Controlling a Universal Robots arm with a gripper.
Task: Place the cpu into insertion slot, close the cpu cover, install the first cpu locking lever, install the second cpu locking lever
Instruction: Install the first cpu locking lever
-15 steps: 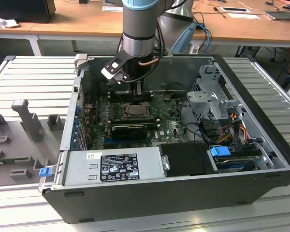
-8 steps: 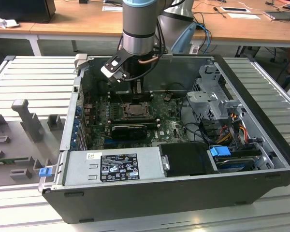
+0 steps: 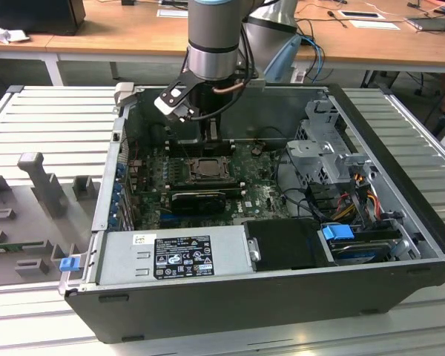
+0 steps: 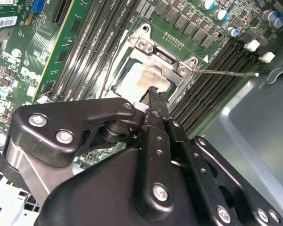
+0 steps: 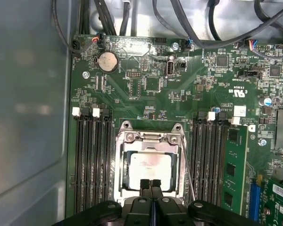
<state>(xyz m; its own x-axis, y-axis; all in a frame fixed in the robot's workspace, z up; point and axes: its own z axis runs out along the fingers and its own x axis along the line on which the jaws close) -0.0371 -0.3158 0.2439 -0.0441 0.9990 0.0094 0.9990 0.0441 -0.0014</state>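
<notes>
arm: one arm (image 3: 215, 37), came straight down from above into the open computer case (image 3: 245, 311), wrist aimed down at the motherboard (image 5: 179, 94)
gripper: one gripper (image 5: 150, 182), low over the socket, at the end opposite the cover's hinge plate; in the second wrist view its tips (image 4: 153, 92) overlapped the chip's edge
fingers: two, pressed together tip to tip, nothing seen between them
cpu: one cpu (image 5: 148, 164), lay flat in the socket, silver face up with a brownish smear on it
insertion slot: one insertion slot (image 5: 124, 173), dark rim showed round the chip
cpu cover: one cpu cover (image 5: 148, 138), lay down over the socket, chip visible through its cut-out
locking lever: one thin wire locking lever (image 4: 226, 72) made out clearly; ran from a socket corner out over the memory slots in the second wrist view, and along one side of the socket in the first wrist view; latched or not, couldn't tell
memory slots: two banks of long black memory slots (image 5: 94, 160), one bank each side of the socket
white clips: four white clips (image 5: 76, 111) counted at the slot ends in the first wrist view
coin cell: one coin cell (image 5: 108, 61), near the board's edge, well apart from the socket
graphics card: one black graphics card (image 3: 200, 200), just beside the socket in the exterior view
power supply: one silver power supply (image 3: 170, 256), against the case's near wall
table: case sat on a slatted metal table (image 3: 44, 126)
</notes>
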